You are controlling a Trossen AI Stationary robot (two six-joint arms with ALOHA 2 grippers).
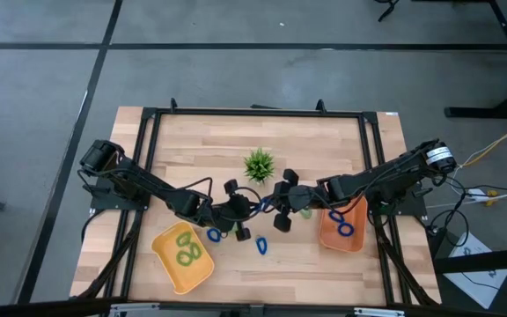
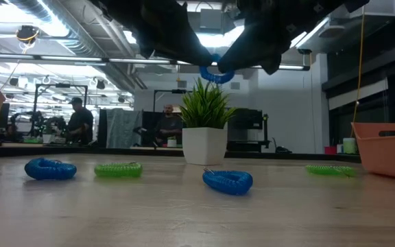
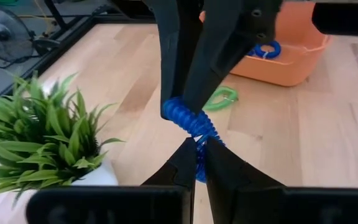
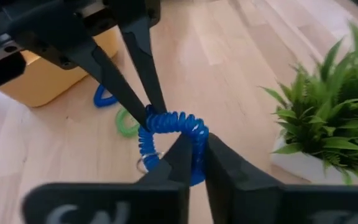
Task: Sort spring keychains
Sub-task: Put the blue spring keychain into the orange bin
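Note:
One blue spring keychain (image 2: 217,73) hangs in the air in front of the plant, held between both grippers. My left gripper (image 3: 197,144) and my right gripper (image 4: 194,140) are both shut on it, meeting above the table's middle (image 1: 265,205). Other blue keychains (image 1: 214,235) (image 1: 261,246) (image 1: 282,222) and two green ones (image 1: 304,211) lie flat on the wood. Green keychains (image 1: 187,251) lie in the yellow tray (image 1: 167,264). Blue ones (image 1: 341,224) lie in the orange tray (image 1: 327,238). My left gripper pinches one end of the blue coil loop (image 3: 199,132) between its two fingers, coming from the table's left. The keychain is lifted clear of the table. My right gripper pinches the loop's other side (image 4: 199,132) between its two fingers, coming from the table's right. A small metal ring (image 4: 143,163) hangs below the coil.
A potted spiky green plant (image 1: 259,165) stands just behind the grippers. The yellow tray is at the near left, the orange tray at the near right. A black frame (image 1: 253,113) runs round the table. People (image 2: 81,120) show far behind the table.

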